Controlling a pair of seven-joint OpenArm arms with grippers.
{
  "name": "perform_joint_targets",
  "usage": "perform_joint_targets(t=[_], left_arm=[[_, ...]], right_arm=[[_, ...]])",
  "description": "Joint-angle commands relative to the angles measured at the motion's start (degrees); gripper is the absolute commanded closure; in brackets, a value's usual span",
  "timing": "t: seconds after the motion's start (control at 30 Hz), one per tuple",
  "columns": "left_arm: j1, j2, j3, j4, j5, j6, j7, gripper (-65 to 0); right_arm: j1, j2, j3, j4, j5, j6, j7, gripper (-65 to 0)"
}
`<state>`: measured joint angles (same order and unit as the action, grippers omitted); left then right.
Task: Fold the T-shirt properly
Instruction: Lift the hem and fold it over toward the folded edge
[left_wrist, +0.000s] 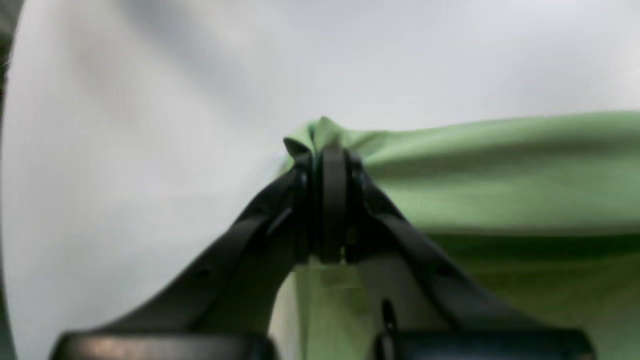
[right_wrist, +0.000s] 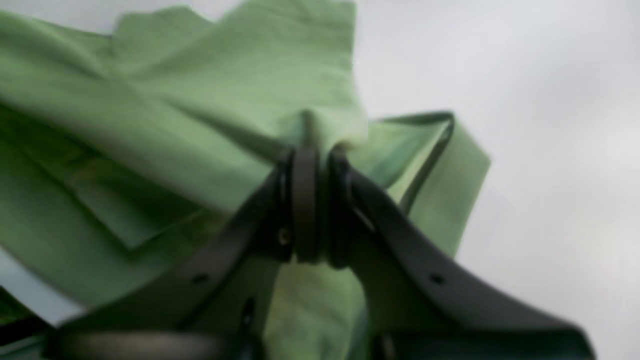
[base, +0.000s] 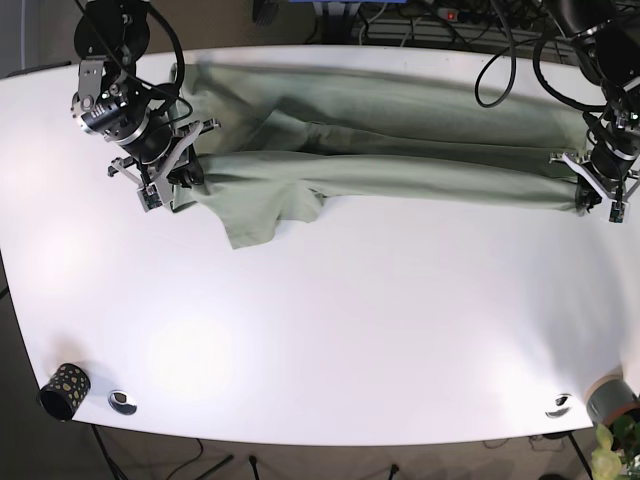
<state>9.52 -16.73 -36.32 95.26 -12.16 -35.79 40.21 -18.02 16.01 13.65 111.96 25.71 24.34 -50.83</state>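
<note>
Now both end effectors, left (left_wrist: 330, 165) and right (right_wrist: 312, 160), pinching the green T-shirt (base: 400, 165) over the white table (base: 350, 320).

left claw (left_wrist: 330, 150): clamped on fabric | right claw (right_wrist: 312, 150): clamped on fabric | arms spread wide

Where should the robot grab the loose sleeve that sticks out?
Probably at the sleeve's free hem, coming from above on the near side. It lies flat and pokes toward the bare table, so nothing blocks that edge.
</note>
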Motion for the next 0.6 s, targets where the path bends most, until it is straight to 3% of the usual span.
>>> perform_joint_targets(t=[0.0,0.23,0.3,0.37,0.47,0.57], left_arm=[[0.72,-1.16,-0.65,2.01,-0.63,0.32,-0.16,-1.0],[4.42,-1.25,-0.83,1.66,-0.45,0.32,-0.07,-1.8],[5.03,-1.42,-0.56,1.57,-0.19,0.32,-0.07,-3.6],[5.91,-1.42,-0.56,1.48,-0.19,0.32,-0.07,-9.7],[6.96,-1.42,-0.48,1.48,-0.10,0.32,-0.07,-26.8],[7.49,-1.33,-0.48,1.48,-0.10,0.41,-0.07,-42.8]], right_arm=[[-1.19,-0.14,1.08,2.02,2.29,0.23,1.38,-3.0],[-4.44,-1.28,1.25,1.84,2.20,-0.12,1.38,-3.5],[-4.70,-2.08,1.60,1.31,2.11,-0.21,1.38,-6.3],[-5.50,-2.08,2.13,0.70,2.11,-0.29,1.47,-13.5],[-5.93,-2.60,4.86,-0.18,2.11,-0.29,1.47,-28.1],[-6.11,-2.69,6.79,-0.09,2.46,0.06,1.47,-37.7]])
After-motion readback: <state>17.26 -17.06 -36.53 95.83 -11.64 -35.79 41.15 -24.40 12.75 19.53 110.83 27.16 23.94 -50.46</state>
